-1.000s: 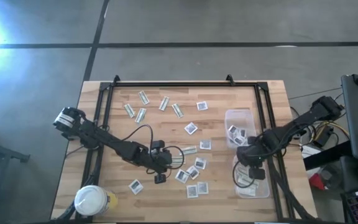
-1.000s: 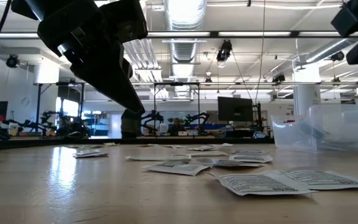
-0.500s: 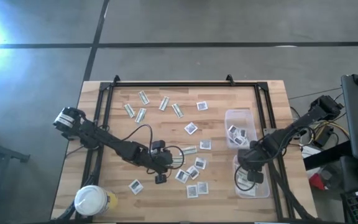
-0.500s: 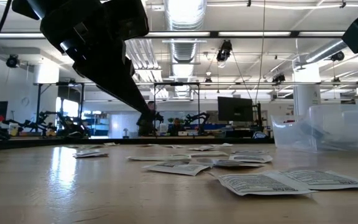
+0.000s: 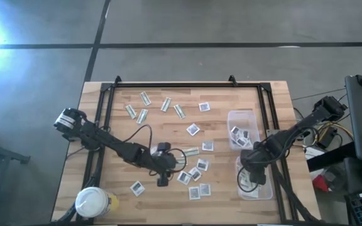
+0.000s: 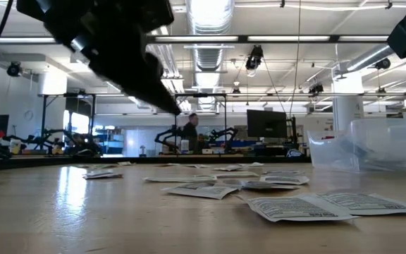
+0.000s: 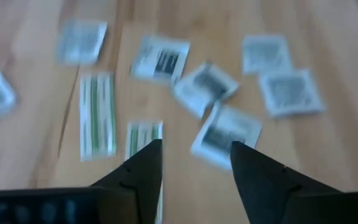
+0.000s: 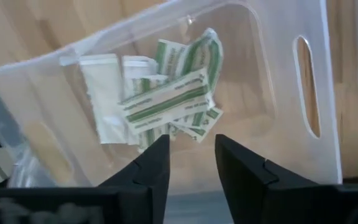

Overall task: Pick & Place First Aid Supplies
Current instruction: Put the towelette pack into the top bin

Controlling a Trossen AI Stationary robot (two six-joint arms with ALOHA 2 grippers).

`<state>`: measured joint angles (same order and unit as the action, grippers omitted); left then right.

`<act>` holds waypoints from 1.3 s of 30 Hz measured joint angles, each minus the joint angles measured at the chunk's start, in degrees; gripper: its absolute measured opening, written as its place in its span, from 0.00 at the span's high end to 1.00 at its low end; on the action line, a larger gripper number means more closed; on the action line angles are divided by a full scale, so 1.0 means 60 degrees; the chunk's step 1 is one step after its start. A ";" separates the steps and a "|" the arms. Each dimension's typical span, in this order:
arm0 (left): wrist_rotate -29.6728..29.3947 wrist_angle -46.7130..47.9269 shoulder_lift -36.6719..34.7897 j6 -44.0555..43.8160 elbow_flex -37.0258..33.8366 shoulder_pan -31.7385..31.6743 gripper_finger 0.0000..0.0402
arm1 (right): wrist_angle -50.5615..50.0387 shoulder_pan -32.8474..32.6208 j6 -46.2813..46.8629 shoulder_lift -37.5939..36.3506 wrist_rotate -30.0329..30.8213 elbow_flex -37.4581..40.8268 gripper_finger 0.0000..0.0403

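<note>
First aid supplies lie scattered on the wooden table: square white packets [image 5: 193, 129] and narrow green-and-white strips [image 5: 143, 98]. My left gripper [image 7: 194, 155] hovers open above a cluster of them [image 5: 197, 176] at the table's middle, with two green strips [image 7: 96, 124] and white squares [image 7: 225, 132] below it. In the low view it [image 6: 164, 99] hangs clear of the tabletop. My right gripper [image 8: 192, 149] stands open over the near clear tub [image 5: 266, 191], pointing down at the pile of green strips [image 8: 169, 99] on the tub's bottom.
A second clear tub [image 5: 242, 118] holding white packets stands just beyond the near one at the table's right. A white-lidded round jar [image 5: 93, 202] sits at the near left corner. A black frame [image 5: 168, 85] runs around the tabletop. More packets [image 6: 294, 206] lie close to the low camera.
My left gripper has stayed above the packet cluster and tipped a little, its fingertips swinging slightly in the low view. My right wrist has rolled a little over the near tub. A person in the room behind has walked across.
</note>
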<state>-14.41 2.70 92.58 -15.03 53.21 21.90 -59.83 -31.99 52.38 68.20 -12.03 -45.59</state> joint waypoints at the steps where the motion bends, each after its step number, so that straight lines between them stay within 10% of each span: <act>1: 0.0001 -0.0377 0.0001 0.0332 0.0000 0.0006 0.53 | 0.0010 0.0000 0.0013 -0.0036 -0.0003 -0.0053 0.68; 15: 0.0425 -0.2204 0.1470 0.3748 0.1011 0.0010 0.52 | -0.0030 0.0000 -0.0302 -0.1063 0.1478 -0.0834 0.71; 39: 0.0491 -0.2119 0.3996 0.4782 0.2171 -0.0521 0.52 | 0.0040 0.0000 -0.0299 -0.1471 0.2040 -0.0942 0.80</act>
<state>-11.46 -10.01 116.55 13.66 66.24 18.77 -59.59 -31.99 50.59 59.37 0.21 -51.24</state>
